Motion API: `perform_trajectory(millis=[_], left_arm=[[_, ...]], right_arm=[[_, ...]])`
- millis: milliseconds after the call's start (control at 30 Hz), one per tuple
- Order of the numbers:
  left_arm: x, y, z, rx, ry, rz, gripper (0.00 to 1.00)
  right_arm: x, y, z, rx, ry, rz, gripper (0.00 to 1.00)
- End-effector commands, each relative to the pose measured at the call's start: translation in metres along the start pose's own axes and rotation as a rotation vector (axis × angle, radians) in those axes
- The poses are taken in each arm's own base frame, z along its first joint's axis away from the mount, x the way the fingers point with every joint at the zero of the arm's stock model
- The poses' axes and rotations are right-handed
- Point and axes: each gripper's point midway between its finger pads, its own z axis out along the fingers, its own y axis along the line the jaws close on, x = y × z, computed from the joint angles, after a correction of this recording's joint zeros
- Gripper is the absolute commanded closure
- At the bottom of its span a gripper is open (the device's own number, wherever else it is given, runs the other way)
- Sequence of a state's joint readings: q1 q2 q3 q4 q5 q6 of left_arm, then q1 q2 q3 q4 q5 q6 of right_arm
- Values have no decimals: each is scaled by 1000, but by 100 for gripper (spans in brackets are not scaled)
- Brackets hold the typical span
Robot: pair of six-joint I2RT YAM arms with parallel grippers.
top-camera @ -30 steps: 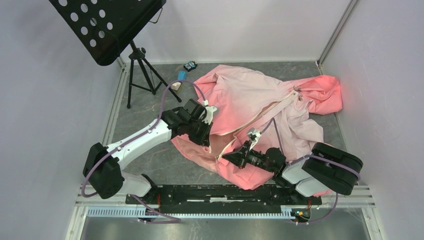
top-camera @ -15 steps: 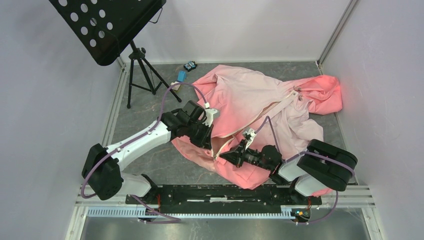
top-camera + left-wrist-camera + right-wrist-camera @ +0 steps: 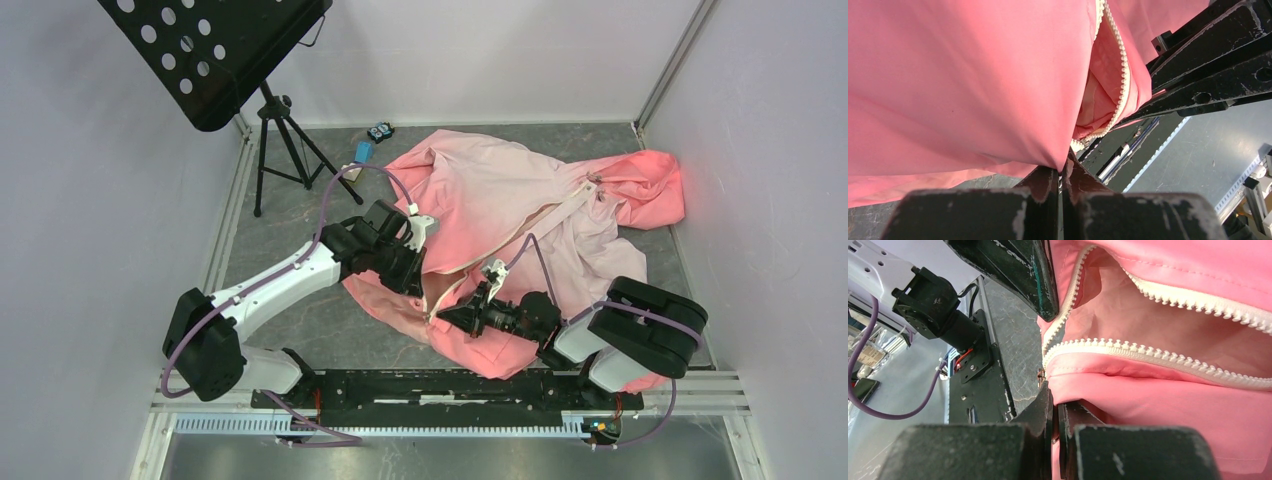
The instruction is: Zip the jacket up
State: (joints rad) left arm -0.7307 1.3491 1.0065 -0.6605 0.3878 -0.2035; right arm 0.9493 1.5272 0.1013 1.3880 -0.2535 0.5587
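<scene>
At the near hem of the crumpled coral-pink hooded fabric jacket [image 3: 520, 215], we see left gripper [image 3: 418, 283] clenched on its cloth, right gripper [image 3: 439, 318] pinching hem beside the open cream zipper [image 3: 1148, 352]

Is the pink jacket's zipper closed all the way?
No, the two rows of cream zipper teeth on the jacket gape apart, with pale lining showing between them.

Top view: even, diffuse overhead light is filling the scene, casting only soft shadows beneath the arms [image 3: 290, 275]. Wrist views: the jacket [image 3: 963, 75] fabric is showing bright and saturated, while the near fingers [image 3: 1043, 182] are appearing dark and blurred at the bottom edge.
</scene>
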Motion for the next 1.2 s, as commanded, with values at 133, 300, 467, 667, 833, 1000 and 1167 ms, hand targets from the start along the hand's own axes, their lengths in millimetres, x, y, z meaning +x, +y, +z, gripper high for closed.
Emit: perform_trajectory(millis=[133, 300, 467, 667, 833, 1000, 1167], left_arm=[[-8, -7, -5, 38, -43, 36, 98], [-8, -8, -5, 40, -41, 35, 98], [-6, -7, -4, 43, -36, 32, 98], [-6, -8, -3, 50, -34, 29, 98], [-4, -9, -2, 56, -28, 27, 98], [-2, -11, 1, 73, -14, 21, 98], [2, -12, 4, 88, 5, 17, 98]], right_arm=[[-27, 14, 7, -55, -99, -57, 100], [-29, 13, 6, -47, -108, -54, 99], [-32, 13, 5, -37, -119, -57, 100], [-34, 11, 5, -23, -126, -54, 100], [-36, 8, 4, -6, -140, -46, 100], [-40, 8, 3, -1, -162, -42, 100], [-48, 11, 4, -13, -196, -44, 100]])
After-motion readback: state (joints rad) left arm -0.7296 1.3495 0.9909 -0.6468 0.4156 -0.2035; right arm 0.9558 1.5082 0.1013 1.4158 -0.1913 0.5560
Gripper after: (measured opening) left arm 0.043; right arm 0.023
